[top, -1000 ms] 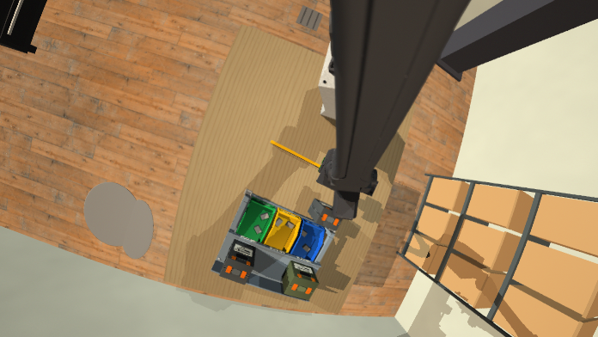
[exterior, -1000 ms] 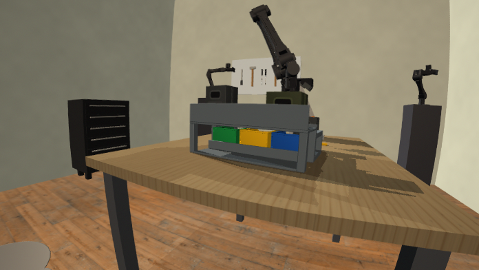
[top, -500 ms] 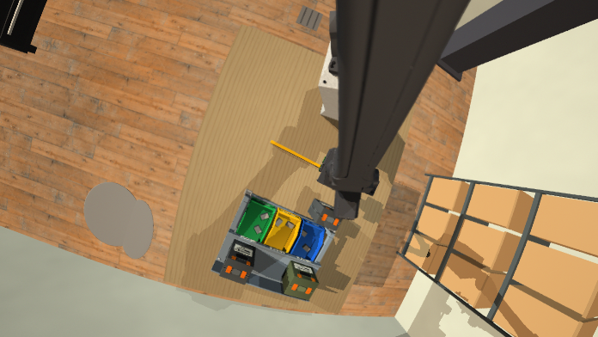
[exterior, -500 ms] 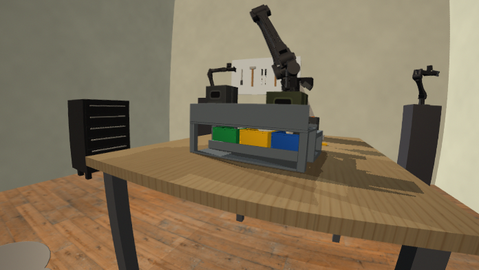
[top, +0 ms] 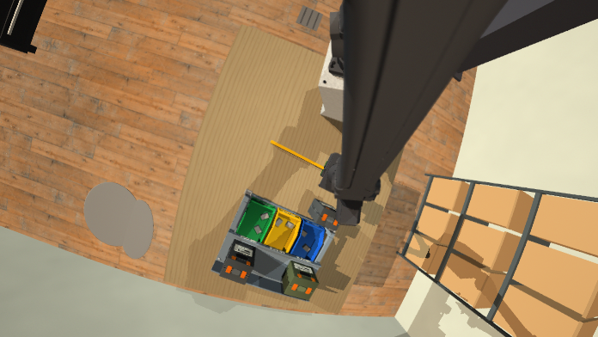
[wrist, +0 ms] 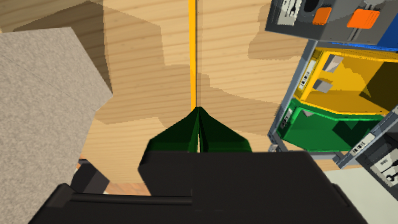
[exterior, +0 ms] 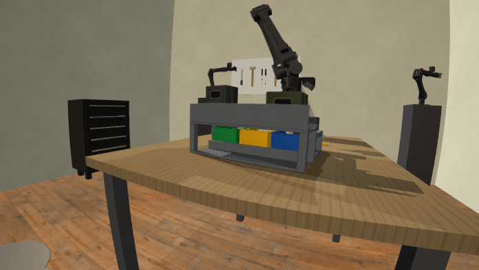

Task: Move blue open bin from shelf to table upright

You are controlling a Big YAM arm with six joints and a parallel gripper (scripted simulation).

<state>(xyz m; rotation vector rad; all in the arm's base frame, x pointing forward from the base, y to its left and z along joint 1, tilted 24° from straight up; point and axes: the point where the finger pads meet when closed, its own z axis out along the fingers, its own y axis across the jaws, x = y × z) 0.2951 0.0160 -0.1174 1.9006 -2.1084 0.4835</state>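
Note:
The blue open bin [top: 307, 241] sits on the lower level of the grey shelf [top: 271, 245], at its right end, with small grey parts inside. It also shows from behind in the exterior view [exterior: 285, 141]. In the wrist view only a thin blue strip [wrist: 386, 46] of it shows under a grey case. My gripper [wrist: 198, 111] is shut with its green fingers pressed together and nothing between them. It hangs high above the table beside the shelf, apart from the bin. My arm [top: 356, 189] covers the gripper in the overhead view.
A yellow bin [top: 283, 228] and a green bin [top: 255, 219] stand next to the blue one. A grey case with orange latches [top: 324, 213] sits beside the shelf. A dark case [top: 238, 258] and an olive case [top: 301, 279] sit on top. A yellow rod [top: 296, 155] lies on the table near a stone block [top: 332, 92].

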